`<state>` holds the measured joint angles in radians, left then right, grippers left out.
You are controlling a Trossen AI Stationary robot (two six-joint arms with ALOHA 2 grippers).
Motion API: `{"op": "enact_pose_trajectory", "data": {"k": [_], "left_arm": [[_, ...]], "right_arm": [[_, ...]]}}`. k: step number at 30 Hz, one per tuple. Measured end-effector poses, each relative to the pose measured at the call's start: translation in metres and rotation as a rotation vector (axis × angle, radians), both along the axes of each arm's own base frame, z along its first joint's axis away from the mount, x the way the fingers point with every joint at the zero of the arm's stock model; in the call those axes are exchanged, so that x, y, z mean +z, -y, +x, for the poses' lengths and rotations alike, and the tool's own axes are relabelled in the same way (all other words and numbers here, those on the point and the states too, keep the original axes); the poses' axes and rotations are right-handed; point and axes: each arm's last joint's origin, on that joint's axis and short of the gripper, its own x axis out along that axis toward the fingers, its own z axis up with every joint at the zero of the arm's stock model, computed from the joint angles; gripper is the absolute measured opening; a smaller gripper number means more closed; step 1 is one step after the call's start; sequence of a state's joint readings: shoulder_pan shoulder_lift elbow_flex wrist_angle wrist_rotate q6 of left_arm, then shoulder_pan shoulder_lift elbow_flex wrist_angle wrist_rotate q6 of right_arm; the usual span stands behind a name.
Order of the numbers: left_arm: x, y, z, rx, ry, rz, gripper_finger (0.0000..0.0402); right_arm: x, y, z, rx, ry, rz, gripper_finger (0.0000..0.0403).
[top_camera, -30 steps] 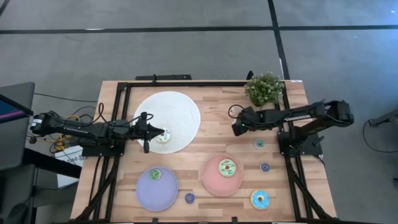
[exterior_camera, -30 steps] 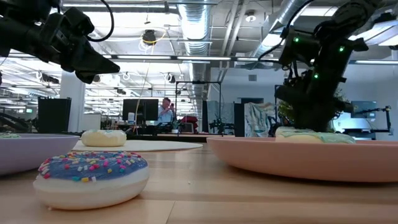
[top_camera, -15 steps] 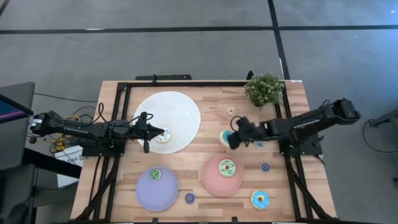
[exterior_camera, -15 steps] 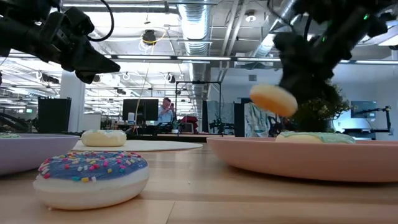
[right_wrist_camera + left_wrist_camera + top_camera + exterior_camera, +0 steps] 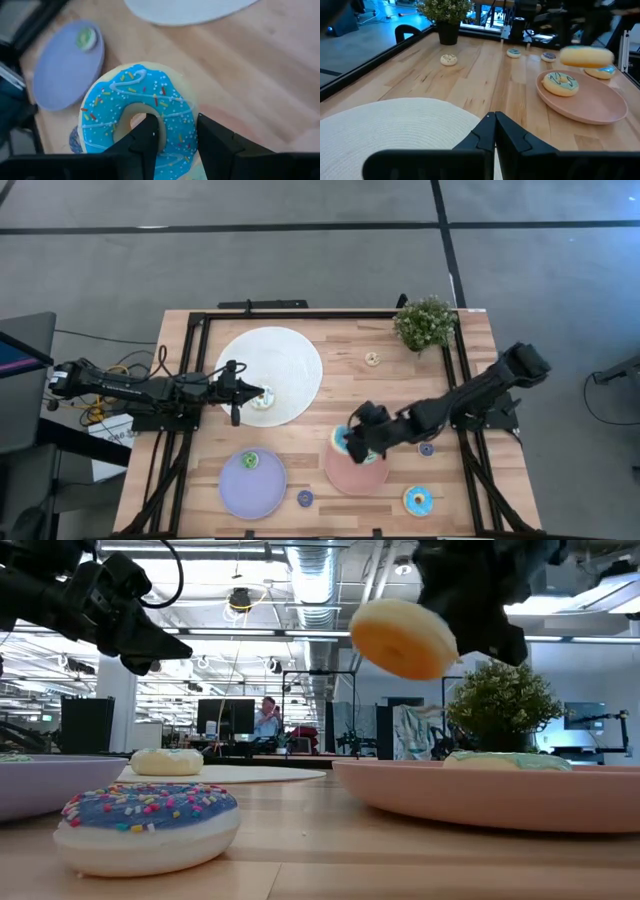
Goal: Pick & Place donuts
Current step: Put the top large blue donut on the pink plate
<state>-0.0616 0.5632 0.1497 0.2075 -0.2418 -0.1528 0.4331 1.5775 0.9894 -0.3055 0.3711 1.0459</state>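
right gripper (image 5: 352, 442) out over the table centre, at the 11 o'clock rim of the pink plate (image 5: 372, 472). it pinches a blue-iced donut (image 5: 138, 123), one finger through the hole, the other outside the ring. low view: that donut (image 5: 402, 638) held tilted in the air, its plain underside showing, well above the pink plate's rim (image 5: 480, 796).

a green-iced donut (image 5: 561, 83) lies on the pink plate; in the high view the arm covers it.

left gripper (image 5: 262, 393) hangs over the 8 o'clock part of the large white disc (image 5: 275, 360), fingers pressed together, tips meeting (image 5: 494, 131). a white donut (image 5: 262, 400) lies on the disc just beside it.

other donuts, high view:
- small green one (image 5: 250, 460) on the lilac plate (image 5: 252, 489), toward its 12 o'clock edge
- small purple one (image 5: 305, 498) on bare wood between the two plates, at the near edge
- big blue one (image 5: 418, 500) at 4 o'clock from the pink plate
- small purple one (image 5: 427, 449) at 3 o'clock from the pink plate, partly under the right arm
- small cream one (image 5: 372, 358) near the potted plant (image 5: 425, 323), at its 8 o'clock

low view: a person sits at a desk in the room far behind the table.
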Motion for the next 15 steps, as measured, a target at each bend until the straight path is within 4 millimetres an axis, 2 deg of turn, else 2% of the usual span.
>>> {"op": "enact_pose_trajectory", "data": {"k": [8,15], "left_arm": [[-0.004,0.000,-0.001,0.001,-0.043,0.002,0.0000],[-0.004,0.000,-0.001,0.001,-0.041,0.002,0.0000]], "right_arm": [[-0.015,-0.037,0.037,0.048,-0.190,-0.070,0.0115],[-0.039,-0.043,0.049,0.018,-0.311,-0.097,0.0115]]}}
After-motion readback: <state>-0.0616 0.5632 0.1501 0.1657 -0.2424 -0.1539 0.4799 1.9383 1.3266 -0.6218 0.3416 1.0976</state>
